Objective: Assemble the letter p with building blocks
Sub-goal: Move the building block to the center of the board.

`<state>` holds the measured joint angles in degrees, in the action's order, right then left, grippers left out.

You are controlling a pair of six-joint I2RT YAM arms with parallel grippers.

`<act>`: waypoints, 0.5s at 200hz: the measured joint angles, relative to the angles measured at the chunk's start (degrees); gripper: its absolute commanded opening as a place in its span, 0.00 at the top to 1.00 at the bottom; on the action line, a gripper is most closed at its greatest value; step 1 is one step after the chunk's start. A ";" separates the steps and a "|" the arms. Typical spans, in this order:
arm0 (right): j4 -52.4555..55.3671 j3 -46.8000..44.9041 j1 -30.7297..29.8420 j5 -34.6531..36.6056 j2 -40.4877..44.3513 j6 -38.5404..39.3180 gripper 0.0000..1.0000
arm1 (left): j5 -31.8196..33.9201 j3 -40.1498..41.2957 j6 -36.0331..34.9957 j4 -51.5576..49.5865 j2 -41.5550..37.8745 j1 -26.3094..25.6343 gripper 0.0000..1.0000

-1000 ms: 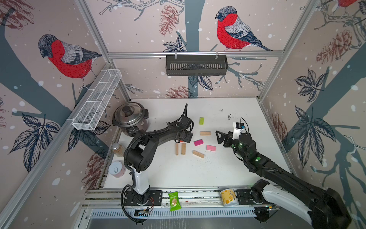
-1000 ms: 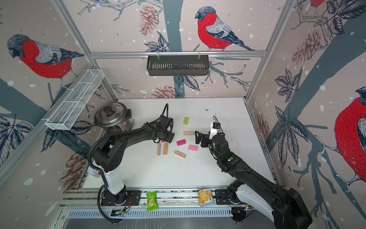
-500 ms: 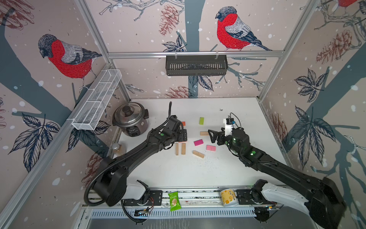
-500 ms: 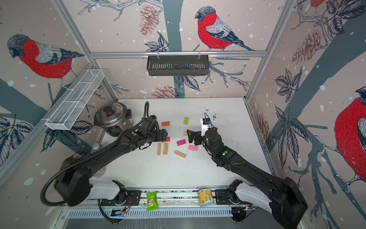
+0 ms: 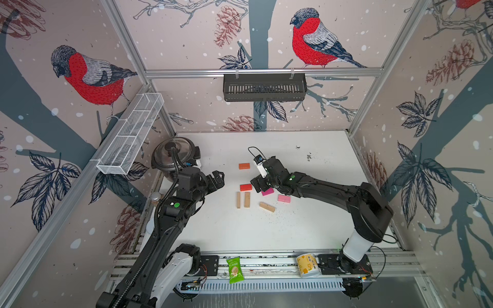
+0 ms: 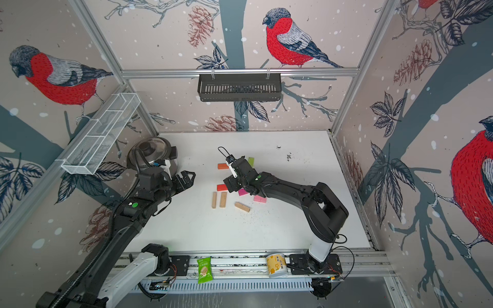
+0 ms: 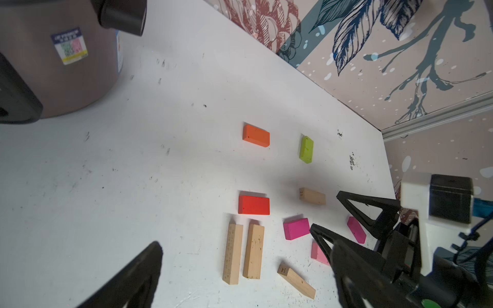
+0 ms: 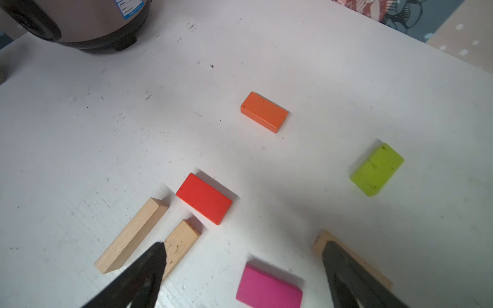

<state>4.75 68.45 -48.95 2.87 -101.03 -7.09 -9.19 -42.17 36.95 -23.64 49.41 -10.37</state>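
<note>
The building blocks lie flat and loose on the white table (image 5: 320, 165). Two tan blocks (image 5: 238, 199) lie side by side with a red block (image 5: 245, 187) at their far end. An orange block (image 5: 244, 166), a lime block (image 6: 250, 160), a pink block (image 5: 283, 198) and a slanted tan block (image 5: 267, 207) lie around them. My right gripper (image 8: 242, 277) is open, well above the table near the red block and a magenta block (image 8: 269, 288), with no block between its fingers. My left gripper (image 5: 217, 178) is open and empty, left of the blocks. No letter p shows.
A rice cooker (image 5: 174, 154) stands at the back left, close behind my left arm. A green snack packet (image 5: 234, 269) and a yellow cup (image 5: 306, 265) lie on the front rail. A white wire basket (image 5: 130, 133) hangs on the left wall.
My left gripper has drawn back to the left, away from the orange block, and opened wider. My right gripper has moved left and now hovers well above the table near the red and magenta blocks.
</note>
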 measured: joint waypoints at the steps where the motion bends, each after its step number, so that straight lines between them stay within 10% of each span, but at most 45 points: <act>1: 0.07 0.15 0.00 -0.13 -0.17 0.07 0.11 | -0.39 0.13 -0.02 0.00 0.11 0.39 0.03; 100: 9.22 16.52 -1.18 -6.01 -19.06 10.25 0.27 | -12.13 0.55 -5.99 -1.07 3.87 9.07 0.03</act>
<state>13.98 84.97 -50.13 -3.14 -120.09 3.16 -21.32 -41.63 30.96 -24.71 53.28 -1.30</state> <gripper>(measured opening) 0.747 0.973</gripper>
